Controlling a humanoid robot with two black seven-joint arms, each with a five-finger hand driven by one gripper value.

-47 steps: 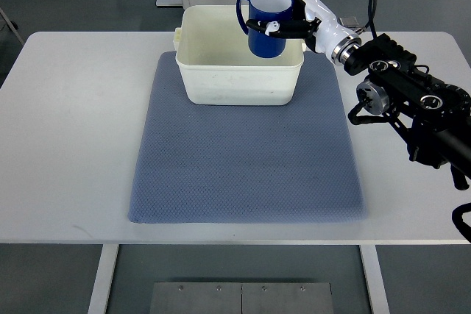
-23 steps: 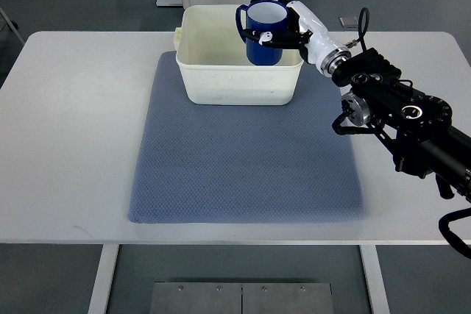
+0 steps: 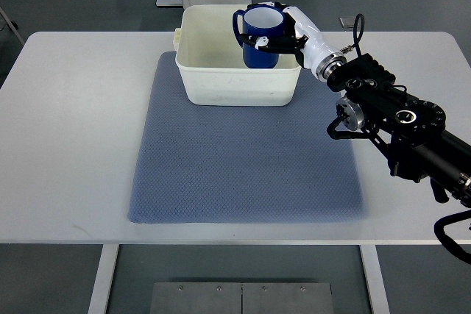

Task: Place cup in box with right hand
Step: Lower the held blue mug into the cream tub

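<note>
A dark blue cup (image 3: pixel 260 34) with a white inside hangs upright, partly down inside the cream box (image 3: pixel 213 82) at its right end, its handle to the left. My right hand (image 3: pixel 283 29) is shut on the cup, black fingers wrapped around its side. The right arm reaches in from the lower right across the mat's edge. The cup's base is hidden by the box wall, so I cannot tell whether it touches the floor of the box. My left arm does not show.
The box sits at the far end of a grey-blue mat (image 3: pixel 243 167) on a white table (image 3: pixel 73 123). The black right forearm (image 3: pixel 401 126) hangs over the table's right side. Furniture legs and a white unit stand beyond the far edge.
The right hand has carried the cup slightly left and lowered it deeper into the box. The forearm has swung further in over the table.
</note>
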